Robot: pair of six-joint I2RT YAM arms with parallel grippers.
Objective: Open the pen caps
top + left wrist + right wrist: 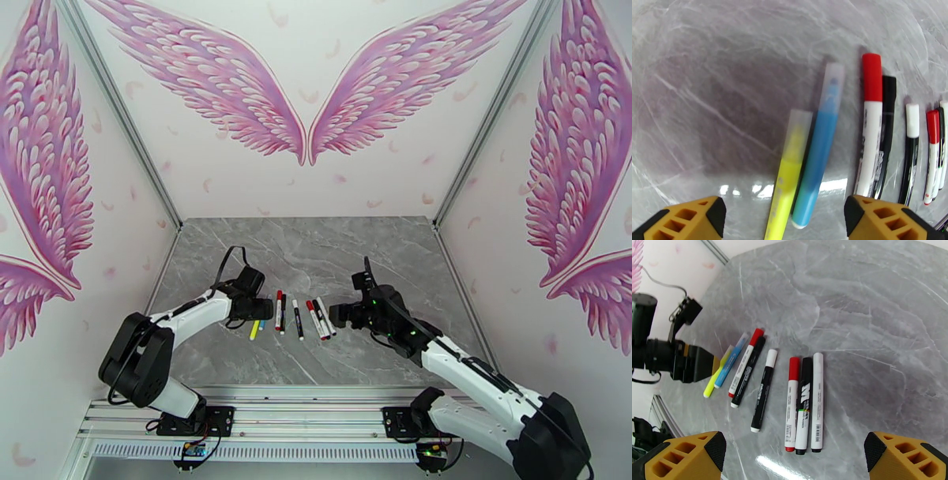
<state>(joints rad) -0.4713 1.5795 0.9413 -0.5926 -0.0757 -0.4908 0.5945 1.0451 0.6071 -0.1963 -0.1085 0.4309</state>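
Several pens (299, 318) lie side by side on the grey marble table (316, 245), all with their pen caps on. In the left wrist view a yellow pen (789, 177) and a blue pen (821, 142) have frosted caps. Beside them lie a white pen with a red cap (871, 77), a black pen (887, 126) and a black pen with a white cap (912, 120). My left gripper (784, 221) is open, low over the yellow and blue pens' ends, its fingers either side of them. My right gripper (794, 461) hangs open, short of a red-capped pen (792, 405), a black pen (804, 405) and a white pen (817, 398).
The left arm's gripper (691, 362) shows at the left in the right wrist view, over the yellow pen (715, 376). Walls painted with pink wings close off the table on three sides. Bare marble stretches behind the pen row and to its right.
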